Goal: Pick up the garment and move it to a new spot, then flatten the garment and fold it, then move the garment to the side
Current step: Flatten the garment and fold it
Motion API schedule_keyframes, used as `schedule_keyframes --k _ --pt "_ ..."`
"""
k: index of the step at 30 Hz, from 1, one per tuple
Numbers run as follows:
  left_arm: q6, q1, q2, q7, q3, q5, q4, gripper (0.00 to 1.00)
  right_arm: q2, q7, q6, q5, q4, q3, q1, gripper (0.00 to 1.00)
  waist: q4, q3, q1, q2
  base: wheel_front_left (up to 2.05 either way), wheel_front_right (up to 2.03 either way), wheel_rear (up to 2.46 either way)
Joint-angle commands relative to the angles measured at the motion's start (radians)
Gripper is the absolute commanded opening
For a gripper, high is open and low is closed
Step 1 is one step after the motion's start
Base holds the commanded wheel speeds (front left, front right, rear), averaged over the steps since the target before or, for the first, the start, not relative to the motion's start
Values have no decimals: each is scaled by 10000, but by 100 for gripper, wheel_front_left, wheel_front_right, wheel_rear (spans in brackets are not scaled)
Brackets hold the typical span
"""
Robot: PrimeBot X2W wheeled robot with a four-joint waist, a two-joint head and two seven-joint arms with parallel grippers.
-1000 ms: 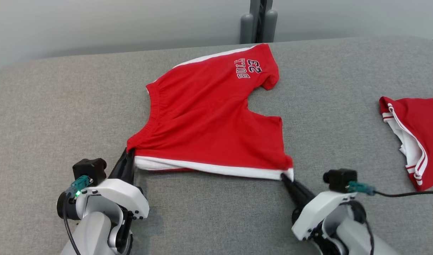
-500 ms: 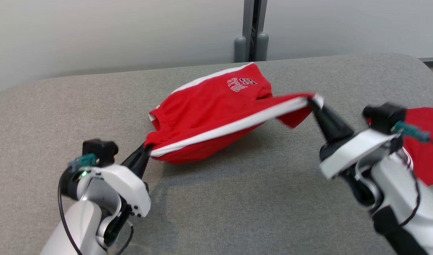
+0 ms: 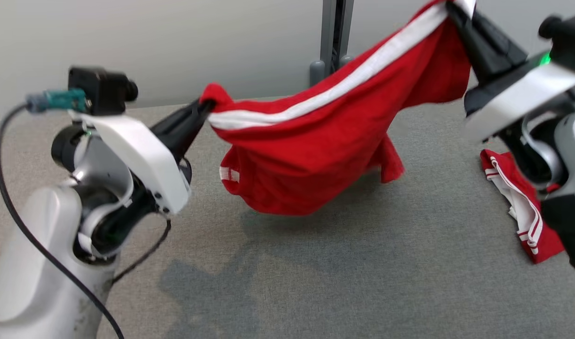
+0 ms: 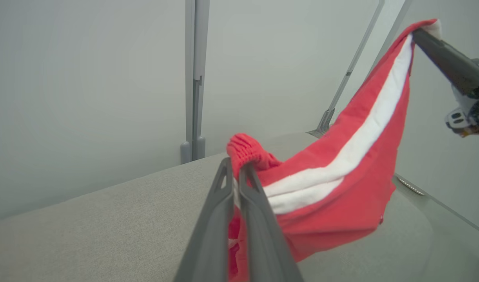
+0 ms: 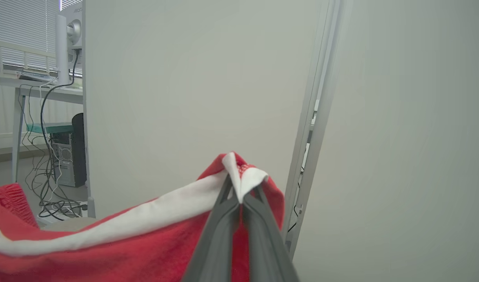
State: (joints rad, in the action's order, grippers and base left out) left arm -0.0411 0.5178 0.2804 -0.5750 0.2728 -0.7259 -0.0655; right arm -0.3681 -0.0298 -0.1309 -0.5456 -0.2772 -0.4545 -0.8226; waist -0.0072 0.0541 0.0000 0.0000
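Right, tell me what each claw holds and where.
Both grip the red shorts: left claw at the waistband corner, right claw at the white-striped hem corner.

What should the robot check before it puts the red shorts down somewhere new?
1. Left fingers pinch the red shorts at the waistband: ok.
2. Right fingers pinch the white-striped corner: ok.
3. Shorts hang off the grey table: ok.
4. Shorts stretched flat: not ok, they sag and bunch in the middle.
5. Both ends level: not ok, the right end is higher.
6. Bare table below, away from the other red garment on the right: ok.
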Motion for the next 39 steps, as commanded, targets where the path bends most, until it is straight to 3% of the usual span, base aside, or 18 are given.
schedule_keyframes --k 1,7,10,19,26,31,39 --pt "138 306 36 -297 -117 -215 -75 0 28 151 3 154 44 115 -270 0 -24 -37 0 0 0 0 0" --pt "649 1471 -5 -1220 -485 -740 68 0 338 719 3 484 -120 663 -1118 0 -87 93 0 0 0 0 0" --pt "1288 2207 -438 -1420 -931 -1210 426 0 424 949 3 607 -327 912 -1606 0 -65 438 0 0 0 0 0" --pt "1977 5521 -927 -801 -1068 -521 2183 0 426 1397 3 769 -1434 1083 -4521 0 -23 2946 0 0 0 0 0" --pt "1939 8103 -1520 1142 -1382 -26 4222 0 628 547 3 905 -3129 1017 -6954 0 54 4623 0 0 0 0 0" --pt "1739 9456 -1998 3335 -1874 -239 6105 0 1318 -298 5 510 -4926 1335 -8181 0 33 5495 0 0 0 0 0" --pt "1300 9777 -2247 5581 -2182 -1242 9025 0 2542 -876 5 -628 -7035 1118 -7904 0 2 6113 0 0 0 0 0"
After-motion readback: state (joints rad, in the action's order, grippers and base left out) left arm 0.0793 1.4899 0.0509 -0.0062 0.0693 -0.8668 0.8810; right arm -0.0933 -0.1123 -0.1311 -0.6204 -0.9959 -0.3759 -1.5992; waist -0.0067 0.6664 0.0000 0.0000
